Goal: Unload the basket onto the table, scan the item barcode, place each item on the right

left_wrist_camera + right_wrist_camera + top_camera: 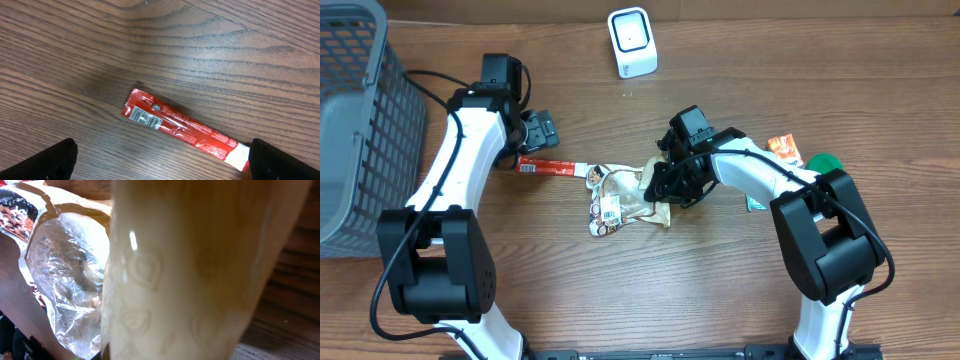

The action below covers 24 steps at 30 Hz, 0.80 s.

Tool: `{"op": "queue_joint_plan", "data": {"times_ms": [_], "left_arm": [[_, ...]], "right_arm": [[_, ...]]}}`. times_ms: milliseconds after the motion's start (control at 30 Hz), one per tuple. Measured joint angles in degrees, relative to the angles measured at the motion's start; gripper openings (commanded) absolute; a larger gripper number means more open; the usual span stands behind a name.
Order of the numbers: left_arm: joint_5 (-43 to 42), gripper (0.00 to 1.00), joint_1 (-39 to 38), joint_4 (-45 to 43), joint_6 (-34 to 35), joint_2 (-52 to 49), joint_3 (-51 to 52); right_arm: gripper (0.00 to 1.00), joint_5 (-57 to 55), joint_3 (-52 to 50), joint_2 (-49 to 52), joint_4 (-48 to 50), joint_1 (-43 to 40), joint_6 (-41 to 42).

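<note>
The right jaws were clenched on one edge of the tan, clear-windowed snack pouch (620, 195), most of it lying beyond them on the wooden surface (720, 290). Lifted so, it could sag, slip, or turn its barcode from the white scanner (632, 42). The left jaws hung released above the red stick packet (180, 127).

Most of the frame is being filled by a cream pouch (190, 270), blurred by closeness and faintly patterned. A crinkled clear window (70, 275) is being shown on its left part, with pictured nuts (12, 215) at the upper left corner. Wooden table (295, 310) is being glimpsed at the right.
</note>
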State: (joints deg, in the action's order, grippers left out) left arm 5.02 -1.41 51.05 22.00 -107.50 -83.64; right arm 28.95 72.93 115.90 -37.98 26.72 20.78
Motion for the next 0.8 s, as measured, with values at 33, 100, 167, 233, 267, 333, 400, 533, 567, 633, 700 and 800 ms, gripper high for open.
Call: {"op": "queue_joint_plan", "data": {"times_ms": [33,100,167,233,267,333,400,533,567,633,700,800], "left_arm": [[0.0,1.0,0.0,0.0,0.0,0.0,0.0],[0.0,1.0,0.0,0.0,0.0,0.0,0.0],[0.0,1.0,0.0,0.0,0.0,0.0,0.0],[0.0,1.0,0.0,0.0,0.0,0.0,0.0],[0.0,1.0,0.0,0.0,0.0,0.0,0.0],[0.0,1.0,0.0,0.0,0.0,0.0,0.0],[0.0,1.0,0.0,0.0,0.0,0.0,0.0],[0.0,1.0,0.0,0.0,0.0,0.0,0.0],[0.0,1.0,0.0,0.0,0.0,0.0,0.0],[0.0,1.0,0.0,0.0,0.0,0.0,0.0],[0.0,1.0,0.0,0.0,0.0,0.0,0.0],[0.0,1.0,0.0,0.0,0.0,0.0,0.0]], "right_arm": [[0.04,0.0,0.0,0.0,0.0,0.0,0.0],[0.04,0.0,0.0,0.0,-0.1,0.0,0.2],[0.04,0.1,0.0,0.0,-0.1,0.0,0.2],[0.04,0.1,0.0,0.0,0.2,0.0,0.2],[0.04,0.0,0.0,0.0,0.2,0.0,0.2],[0.04,-0.3,0.0,0.0,0.3,0.0,0.2],[0.04,-0.5,0.0,0.0,0.3,0.0,0.2],[0.04,-0.7,0.0,0.0,0.3,0.0,0.2],[0.04,-0.7,0.0,0.0,0.3,0.0,0.2],[0.04,-0.7,0.0,0.0,0.3,0.0,0.2],[0.04,-0.7,0.0,0.0,0.3,0.0,0.2],[0.04,-0.7,0.0,0.0,0.3,0.0,0.2]]}}
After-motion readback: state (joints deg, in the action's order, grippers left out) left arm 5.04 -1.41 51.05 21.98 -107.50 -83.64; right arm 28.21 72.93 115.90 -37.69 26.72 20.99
